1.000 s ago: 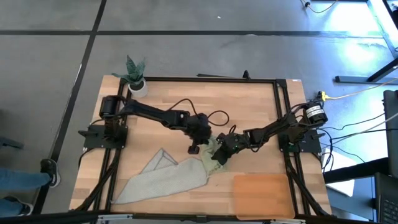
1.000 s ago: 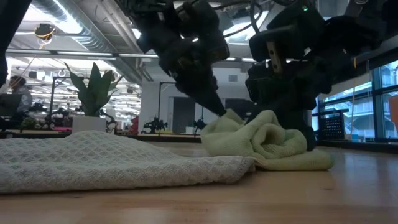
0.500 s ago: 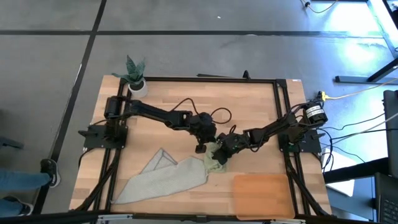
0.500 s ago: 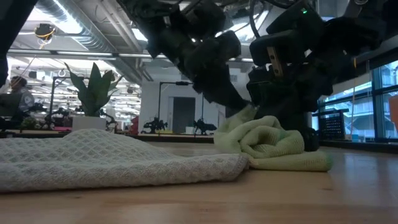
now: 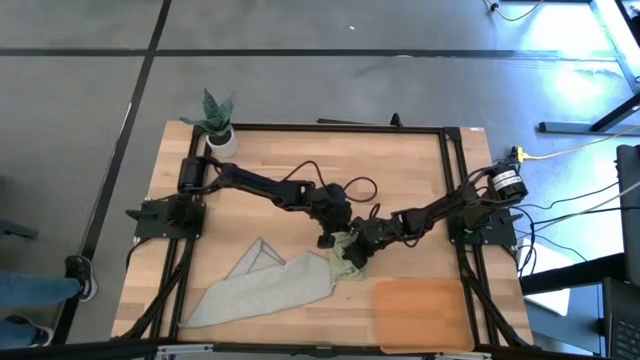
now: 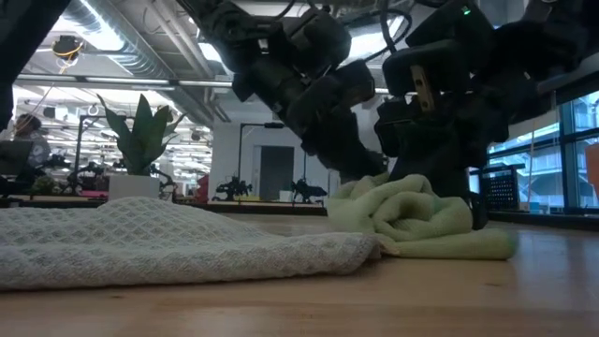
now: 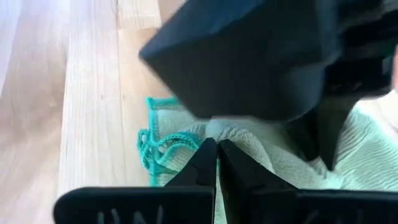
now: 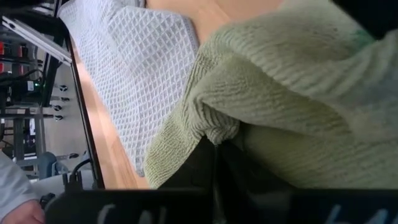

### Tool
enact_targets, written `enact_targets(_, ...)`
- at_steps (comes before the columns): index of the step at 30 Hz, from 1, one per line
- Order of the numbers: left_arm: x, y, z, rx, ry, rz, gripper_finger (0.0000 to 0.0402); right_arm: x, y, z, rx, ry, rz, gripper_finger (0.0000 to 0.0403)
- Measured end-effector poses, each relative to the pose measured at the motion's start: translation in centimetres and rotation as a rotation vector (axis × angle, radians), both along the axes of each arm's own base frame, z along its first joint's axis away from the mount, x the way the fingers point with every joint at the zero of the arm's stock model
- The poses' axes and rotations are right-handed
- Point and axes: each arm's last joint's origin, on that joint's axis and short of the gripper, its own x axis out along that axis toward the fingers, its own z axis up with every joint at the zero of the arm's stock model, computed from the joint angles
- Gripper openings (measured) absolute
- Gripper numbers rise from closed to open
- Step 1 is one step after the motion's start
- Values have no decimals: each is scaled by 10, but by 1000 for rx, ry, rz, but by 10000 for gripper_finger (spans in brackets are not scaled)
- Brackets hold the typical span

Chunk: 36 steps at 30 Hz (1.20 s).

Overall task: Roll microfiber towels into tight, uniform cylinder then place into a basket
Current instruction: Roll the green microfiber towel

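Both arms reach inward; left gripper (image 5: pixel 327 241), right gripper (image 5: pixel 352 258) pinched closed on green towel (image 6: pixel 421 223).

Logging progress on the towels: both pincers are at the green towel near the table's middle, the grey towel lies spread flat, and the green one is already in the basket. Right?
Not quite. The high view shows the green towel bunched on the bare table, beside the basket, not in it. The rest holds: left pincer and right pincer are at it, and the grey towel lies spread.
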Motion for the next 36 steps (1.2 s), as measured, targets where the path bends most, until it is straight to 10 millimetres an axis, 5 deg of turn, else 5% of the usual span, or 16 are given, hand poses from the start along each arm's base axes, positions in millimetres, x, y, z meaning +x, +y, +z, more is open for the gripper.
enact_targets(13, 2, 0, -16, -16, 34, 6, 0, -6, 4, 10, 76, 27, 104, 17)
enact_targets(29, 2, -2, -16, -18, 31, -2, 0, -4, -4, 17, 183, 2, 271, 118)
enact_targets(36, 2, -2, -16, -18, 36, -2, 0, -5, -12, 44, 104, -129, 229, 119)
